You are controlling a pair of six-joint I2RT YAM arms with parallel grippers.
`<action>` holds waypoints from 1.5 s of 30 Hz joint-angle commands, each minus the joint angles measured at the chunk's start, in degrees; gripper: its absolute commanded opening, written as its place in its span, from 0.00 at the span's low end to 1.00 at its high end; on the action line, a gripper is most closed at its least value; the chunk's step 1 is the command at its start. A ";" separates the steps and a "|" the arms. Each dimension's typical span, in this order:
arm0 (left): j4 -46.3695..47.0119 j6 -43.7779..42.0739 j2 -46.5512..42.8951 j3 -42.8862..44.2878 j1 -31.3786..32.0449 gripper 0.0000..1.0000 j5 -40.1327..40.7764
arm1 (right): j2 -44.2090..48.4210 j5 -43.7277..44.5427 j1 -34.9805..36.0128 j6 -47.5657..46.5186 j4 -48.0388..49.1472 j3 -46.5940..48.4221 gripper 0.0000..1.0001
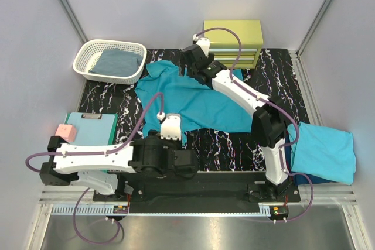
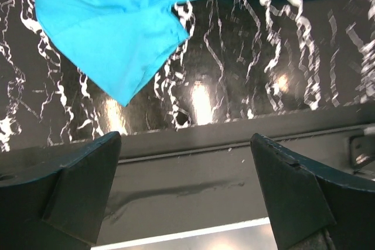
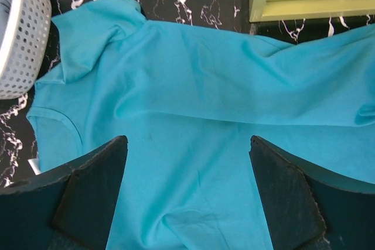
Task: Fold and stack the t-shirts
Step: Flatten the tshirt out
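Left fingers (image 2: pixel 70 194) gape empty; right fingers (image 3: pixel 88 194) gape above teal t-shirt (image 3: pixel 193 86).

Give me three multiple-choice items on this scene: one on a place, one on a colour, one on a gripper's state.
1. Where does the white basket stand? A. far left B. near right C. near centre
2. What colour is the drawer unit? A. red B. yellow-green C. white
3. How is the right gripper? A. shut on cloth B. shut, empty C. open over the teal t-shirt
1 A: it sits far left in the top view.
2 B: its top and front are yellow-green.
3 C: its jaws stand wide apart, nothing between them.
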State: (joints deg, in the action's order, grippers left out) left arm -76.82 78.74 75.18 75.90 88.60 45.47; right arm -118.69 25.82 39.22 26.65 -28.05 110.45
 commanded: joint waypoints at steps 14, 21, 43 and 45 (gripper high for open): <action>37.12 -38.02 -10.40 -17.79 -30.45 0.99 -3.27 | 25.53 -5.94 -3.53 -5.82 2.83 -32.84 0.96; 45.25 -47.80 1.89 -15.52 -38.93 0.99 -11.62 | 24.30 -7.19 -4.24 -5.48 3.62 -37.76 0.96; 55.46 -42.88 11.15 -25.00 -44.56 0.80 -28.16 | 23.77 -6.31 -4.15 1.64 4.85 -44.62 0.76; 55.55 -42.09 9.73 -26.67 -44.30 0.82 -28.59 | 24.21 -6.92 -4.15 2.61 4.76 -45.06 0.79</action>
State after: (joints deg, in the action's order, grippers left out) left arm -22.50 34.83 89.93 51.77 43.79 18.81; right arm -95.70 19.79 34.87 26.46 -24.64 65.52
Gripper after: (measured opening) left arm 0.797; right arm 0.773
